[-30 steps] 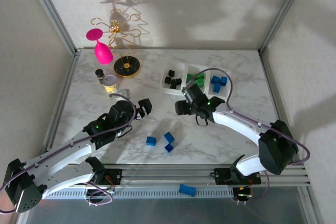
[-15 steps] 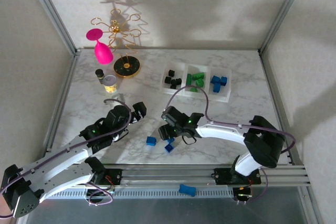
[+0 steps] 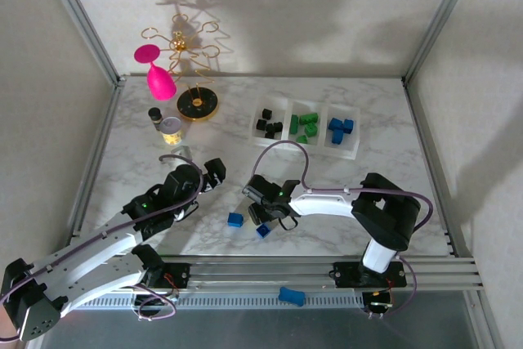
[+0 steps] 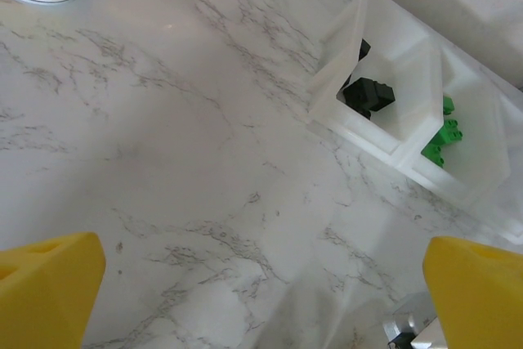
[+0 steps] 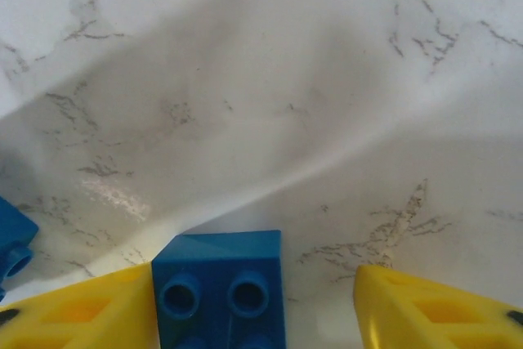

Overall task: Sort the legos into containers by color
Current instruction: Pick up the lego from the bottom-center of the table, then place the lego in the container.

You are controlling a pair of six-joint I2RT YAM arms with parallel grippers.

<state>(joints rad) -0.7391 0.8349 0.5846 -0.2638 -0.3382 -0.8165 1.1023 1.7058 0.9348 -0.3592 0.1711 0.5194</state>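
Between fingers of right gripper (image 5: 255, 300): small blue square plastic brick (image 5: 218, 284), touched one, sat clear of other.
Jaws: stood parted, nothing clamped yet.
Needed: centring, then square squeeze.

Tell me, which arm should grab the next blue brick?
The right. The right gripper straddles a blue brick, jaws open. The left gripper hovers over the bare marble table with nothing between its jaws.
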